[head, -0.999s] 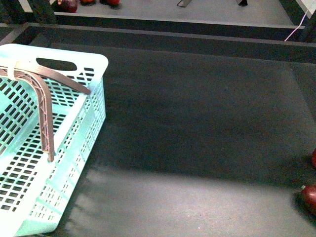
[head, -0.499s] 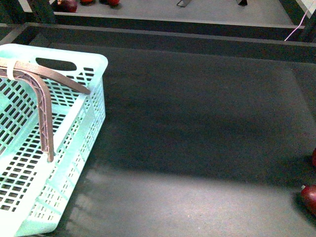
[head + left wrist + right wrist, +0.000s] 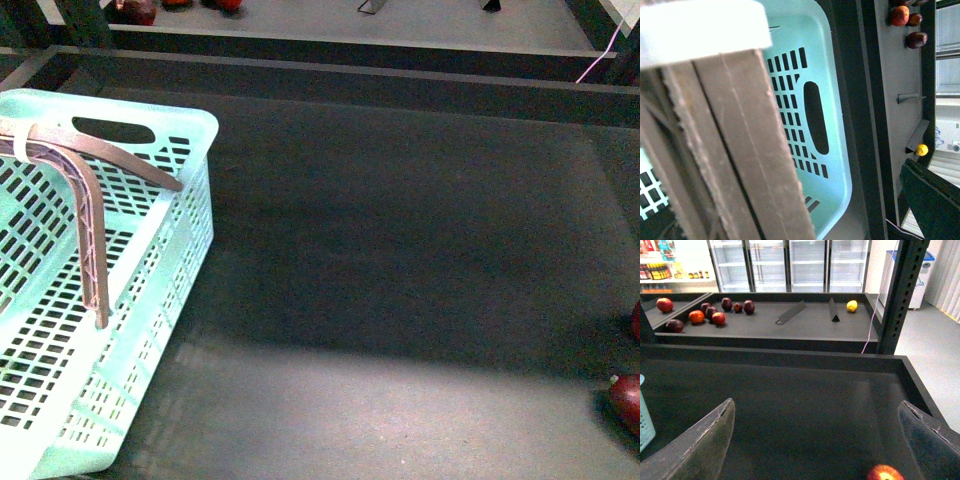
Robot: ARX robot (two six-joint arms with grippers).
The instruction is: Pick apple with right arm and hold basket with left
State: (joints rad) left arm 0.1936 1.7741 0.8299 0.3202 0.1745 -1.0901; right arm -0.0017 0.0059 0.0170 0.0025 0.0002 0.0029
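basket point(image 3: 190, 125): mint, slotted | handle point(image 3: 95, 230): brown | apple point(image 3: 885, 474): red | table point(image 3: 400, 250): dark grey

A yellow lemon point(image 3: 852, 306) sits on the far grey shelf point(image 3: 810, 327) — near two thin metal dividers point(image 3: 791, 313). Dark maroon fruits point(image 3: 748, 306) lie well apart from it. Tall glass fridges point(image 3: 790, 265) stand behind.

Count: basket point(image 3: 190, 225) 1; red fruits point(image 3: 628, 400) on near tray 2; yellow fruit point(image 3: 852, 305) 1; dividers point(image 3: 791, 313) 2; back-shelf fruits point(image 3: 718, 318) roughly nine.
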